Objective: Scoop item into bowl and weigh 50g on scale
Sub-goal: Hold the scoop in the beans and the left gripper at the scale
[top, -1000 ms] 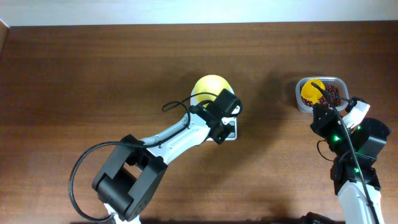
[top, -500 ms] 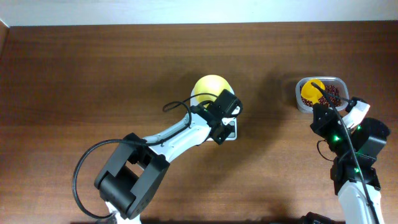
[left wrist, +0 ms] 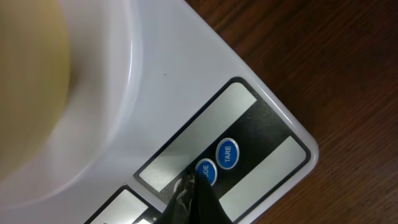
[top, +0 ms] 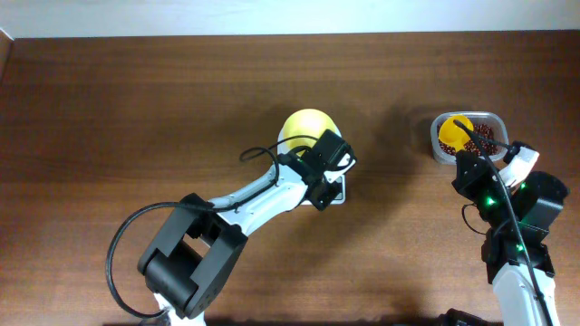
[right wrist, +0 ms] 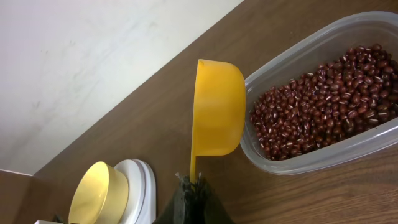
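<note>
**Pointing at the Buttons, Scoop at the Beans**

Left side first: the left pincer (left wrist: 188,194) is closed up, both fingers drawn into a single dark tip with nothing between them. That tip sits right at the lower edge of a round blue button (left wrist: 204,172) on the front panel of the white scale (left wrist: 186,56). Whether it actually touches the button, I cannot tell. Just beside it is the blue TARE button (left wrist: 227,154). Past the panel, on the scale's platform, stands the pale-yellow bowl (top: 304,127). It is a soft blur in the wrist view and a clean round shape from above, on the far side of the arm's wrist.

Over to the right: the right pincer (right wrist: 191,186) is clamped tight on the thin handle of the yellow scoop (right wrist: 217,106), which stands on edge, cup up top. The cup is in the air above the near end of the clear plastic container (right wrist: 311,158), overlapping its rim. Inside, the red-brown beans (right wrist: 320,93) lie in a loose heap covering the bottom. What the cup holds, I cannot see from here.

Container and scale are well apart on the brown wooden desk (top: 136,109), with the container off to the right. Beyond the far edge is a pale wall (right wrist: 93,56).
</note>
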Robot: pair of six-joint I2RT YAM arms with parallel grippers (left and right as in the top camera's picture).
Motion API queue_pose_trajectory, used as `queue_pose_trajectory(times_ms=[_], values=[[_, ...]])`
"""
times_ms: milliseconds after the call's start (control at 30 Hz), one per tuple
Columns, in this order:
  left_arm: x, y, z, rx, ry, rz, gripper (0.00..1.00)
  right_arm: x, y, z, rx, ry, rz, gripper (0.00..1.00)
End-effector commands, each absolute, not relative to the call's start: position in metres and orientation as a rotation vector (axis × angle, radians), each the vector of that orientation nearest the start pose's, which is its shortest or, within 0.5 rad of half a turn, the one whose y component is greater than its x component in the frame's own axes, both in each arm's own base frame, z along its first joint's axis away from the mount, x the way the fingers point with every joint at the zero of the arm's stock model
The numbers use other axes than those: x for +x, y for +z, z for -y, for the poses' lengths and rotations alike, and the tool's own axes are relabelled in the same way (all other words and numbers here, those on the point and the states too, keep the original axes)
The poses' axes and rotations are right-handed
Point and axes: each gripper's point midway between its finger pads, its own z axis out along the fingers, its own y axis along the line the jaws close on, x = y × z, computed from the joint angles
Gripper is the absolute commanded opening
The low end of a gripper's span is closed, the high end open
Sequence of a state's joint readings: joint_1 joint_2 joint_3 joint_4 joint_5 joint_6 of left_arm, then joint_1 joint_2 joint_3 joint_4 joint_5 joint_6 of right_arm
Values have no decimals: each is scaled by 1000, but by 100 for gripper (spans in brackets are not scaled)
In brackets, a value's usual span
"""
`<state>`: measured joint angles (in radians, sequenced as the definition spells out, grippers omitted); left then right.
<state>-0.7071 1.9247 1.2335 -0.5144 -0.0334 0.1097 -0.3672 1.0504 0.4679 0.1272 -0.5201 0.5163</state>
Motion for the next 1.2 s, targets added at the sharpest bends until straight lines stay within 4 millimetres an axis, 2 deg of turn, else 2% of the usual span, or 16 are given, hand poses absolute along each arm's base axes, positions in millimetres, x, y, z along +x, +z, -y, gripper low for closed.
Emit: queue_pose_trajectory(times_ms=[0, 67, 133, 233, 333, 1167], values=[[327, 8, 265, 1064, -108, -2608, 0, 338, 166, 41, 539, 610, -1926, 4], [333, 8, 258, 983, -112, -2641, 0, 338, 166, 41, 539, 610, -1926, 4], [334, 7, 256, 973, -113, -2647, 0, 338, 166, 41, 539, 610, -1925, 4], [333, 5, 256, 986, -111, -2646, 0, 338, 166, 41, 539, 610, -1925, 4], [328, 5, 263, 1086, -143, -2613, 0, 338, 166, 41, 539, 610, -1925, 4], [320, 5, 268, 1165, -136, -2588, 0, 338, 166, 40, 539, 610, -1926, 4]])
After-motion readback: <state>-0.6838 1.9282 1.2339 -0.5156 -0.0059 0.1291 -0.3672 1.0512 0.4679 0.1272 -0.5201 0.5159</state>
